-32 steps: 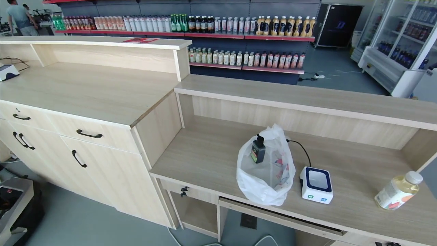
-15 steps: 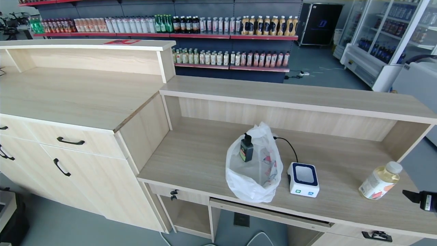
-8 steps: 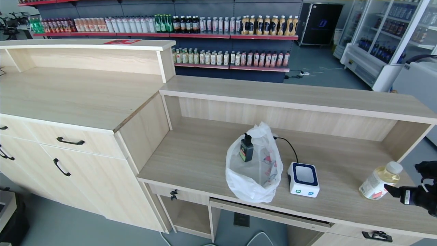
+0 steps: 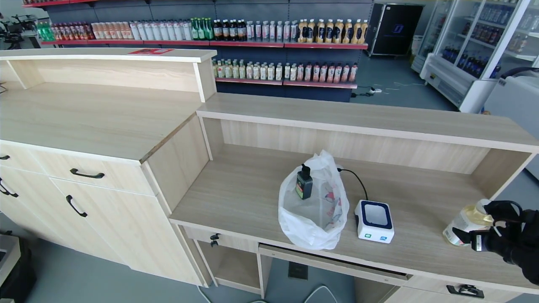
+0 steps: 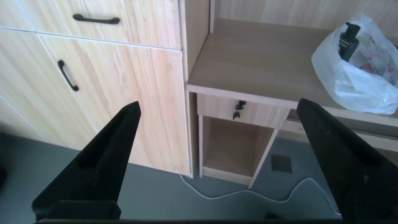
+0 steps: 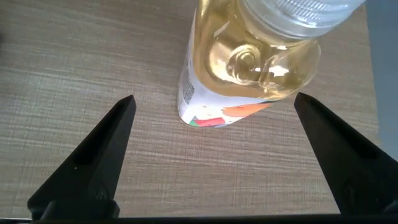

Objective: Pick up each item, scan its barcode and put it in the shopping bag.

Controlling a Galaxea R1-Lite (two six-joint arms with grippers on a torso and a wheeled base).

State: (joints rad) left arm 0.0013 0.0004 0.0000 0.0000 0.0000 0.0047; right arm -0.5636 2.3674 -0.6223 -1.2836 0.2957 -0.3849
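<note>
A clear bottle of yellow liquid (image 4: pixel 463 223) with a white cap stands at the counter's right end. My right gripper (image 4: pixel 474 224) is open, one finger on each side of the bottle. In the right wrist view the bottle (image 6: pixel 249 62) stands just beyond the gap of the right gripper (image 6: pixel 214 158), and no finger touches it. A white plastic shopping bag (image 4: pixel 313 214) stands mid-counter with a dark bottle (image 4: pixel 304 185) in it. Beside it is a white barcode scanner (image 4: pixel 374 221). My left gripper (image 5: pixel 217 162) is open and empty, high in front of the cabinets, with the bag (image 5: pixel 357 65) far off.
A cable (image 4: pixel 356 181) runs from the scanner behind the bag. A raised back ledge (image 4: pixel 358 120) borders the counter, and a side wall (image 4: pixel 505 176) closes its right end. A taller cabinet (image 4: pixel 84 122) with drawers stands to the left. Shelves of drinks (image 4: pixel 252 31) line the room behind.
The camera shifted after the earliest frame. Since then my right gripper has come in from the right edge and moved left until its fingers flank the yellow bottle.
</note>
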